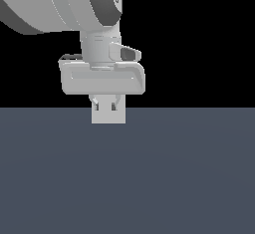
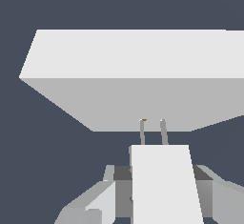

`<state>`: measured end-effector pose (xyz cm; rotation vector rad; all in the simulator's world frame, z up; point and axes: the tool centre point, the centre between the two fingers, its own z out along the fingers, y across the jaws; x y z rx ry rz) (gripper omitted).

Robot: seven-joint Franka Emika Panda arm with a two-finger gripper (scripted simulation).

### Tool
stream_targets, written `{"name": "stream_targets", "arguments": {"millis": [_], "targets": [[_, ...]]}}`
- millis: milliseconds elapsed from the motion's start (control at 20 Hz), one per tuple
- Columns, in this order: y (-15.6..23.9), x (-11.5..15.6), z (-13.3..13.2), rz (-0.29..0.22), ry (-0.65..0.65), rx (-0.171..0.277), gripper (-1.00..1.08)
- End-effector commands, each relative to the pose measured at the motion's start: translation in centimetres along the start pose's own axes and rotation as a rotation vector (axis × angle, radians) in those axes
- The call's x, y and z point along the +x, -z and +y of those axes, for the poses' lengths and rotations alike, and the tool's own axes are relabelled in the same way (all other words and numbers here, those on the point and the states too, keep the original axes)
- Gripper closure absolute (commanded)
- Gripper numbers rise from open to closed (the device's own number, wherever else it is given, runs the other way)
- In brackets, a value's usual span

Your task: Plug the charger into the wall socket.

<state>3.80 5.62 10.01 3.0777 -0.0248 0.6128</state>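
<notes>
In the wrist view my gripper [image 2: 159, 174] is shut on the charger [image 2: 162, 189], a plain white block held between the two fingers [image 2: 107, 194]. Two thin grey prongs [image 2: 142, 132] stick out of its front, and their tips reach the face of the wall socket [image 2: 133, 94], a large light-grey slab. A tiny orange dot [image 2: 144, 119] shows at one prong tip. In the exterior view the gripper [image 1: 105, 104] hangs in front of a light square, the wall socket [image 1: 108, 118]. The charger cannot be told apart there.
A dark blue-grey floor [image 1: 149, 178] fills the lower half of the exterior view, with black background above it. The arm's thick links [image 1: 60, 4] take up the upper part of the exterior view's left.
</notes>
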Motion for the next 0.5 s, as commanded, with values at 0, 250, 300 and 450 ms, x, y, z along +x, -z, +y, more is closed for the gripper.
{"name": "stream_targets", "arguments": {"millis": [0,250,300,450], "targets": [[-0.3,0.78,-0.01,0.0,0.0,0.0,1.08],[-0.62,1.55,-0.03,0.0,0.0,0.0,1.08],[-0.64,1.6,-0.03,0.0,0.0,0.0,1.08],[-0.66,1.58,-0.01,0.0,0.0,0.0,1.08]]}}
